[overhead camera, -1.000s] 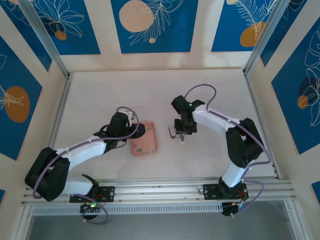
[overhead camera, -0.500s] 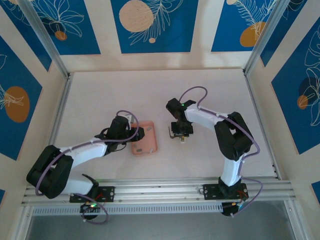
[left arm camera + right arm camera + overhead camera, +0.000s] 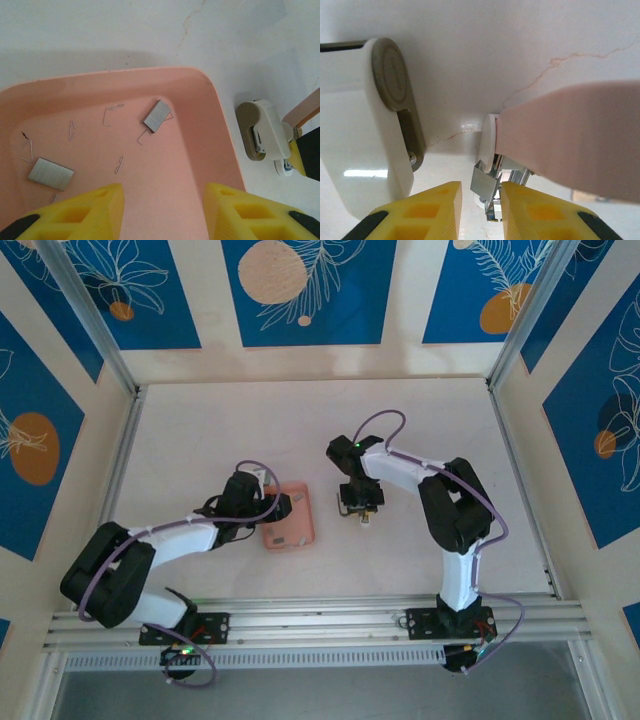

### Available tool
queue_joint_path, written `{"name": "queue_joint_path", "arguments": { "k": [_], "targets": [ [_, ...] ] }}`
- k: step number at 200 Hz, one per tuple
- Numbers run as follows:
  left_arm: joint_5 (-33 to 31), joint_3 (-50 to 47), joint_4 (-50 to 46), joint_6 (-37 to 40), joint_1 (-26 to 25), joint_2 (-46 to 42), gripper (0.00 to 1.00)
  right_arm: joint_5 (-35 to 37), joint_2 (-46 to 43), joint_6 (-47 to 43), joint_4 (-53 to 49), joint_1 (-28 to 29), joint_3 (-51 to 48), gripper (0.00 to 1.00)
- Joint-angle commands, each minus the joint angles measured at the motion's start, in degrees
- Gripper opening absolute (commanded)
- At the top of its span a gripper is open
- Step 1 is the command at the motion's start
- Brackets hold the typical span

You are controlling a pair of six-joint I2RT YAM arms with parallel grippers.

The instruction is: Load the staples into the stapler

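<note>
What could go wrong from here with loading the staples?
The staples lie as short strips among loose bent singles in the pink tray; the open left gripper could grab a stray or crumble a strip.
The right gripper straddles a thin metal part of the stapler, which might slip.

I see pale off-white table point(image 3: 200, 430), matte, with hairline cracks showing in both wrist views. Salmon-pink tray point(image 3: 305, 502) lies flat on it, a little left of centre, long side running roughly away from arm bases. Stapler point(image 3: 264, 131) sits just right of tray, narrow strip of bare surface between them; white body, rounded grey-brown end, resting on tabletop
</note>
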Motion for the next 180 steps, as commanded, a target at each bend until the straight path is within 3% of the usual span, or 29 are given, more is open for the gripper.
{"name": "queue_joint_path", "arguments": {
  "k": [1,51,98,180],
  "targets": [
    [0.94,-0.22,0.88,-0.63,0.45,0.84,0.45,1.52,2.14,-0.29,0.09,0.7,0.8,0.28],
    [0.81,-0.51,0.27,-0.47,0.52,0.14,0.45,1.38,3.0,-0.15,1.99,0.75,-0.79,0.27],
    [0.49,-0.53,-0.57,-0.34,0.57,-0.77,0.45,1.86,2.35,-0.54,3.0,0.5,-1.88,0.19],
    [0.44,-0.02,-1.32,-0.17,0.56,-1.62,0.45,1.62,-7.57,-0.72,4.64,-0.12,-5.42,0.15]
  ]
}}
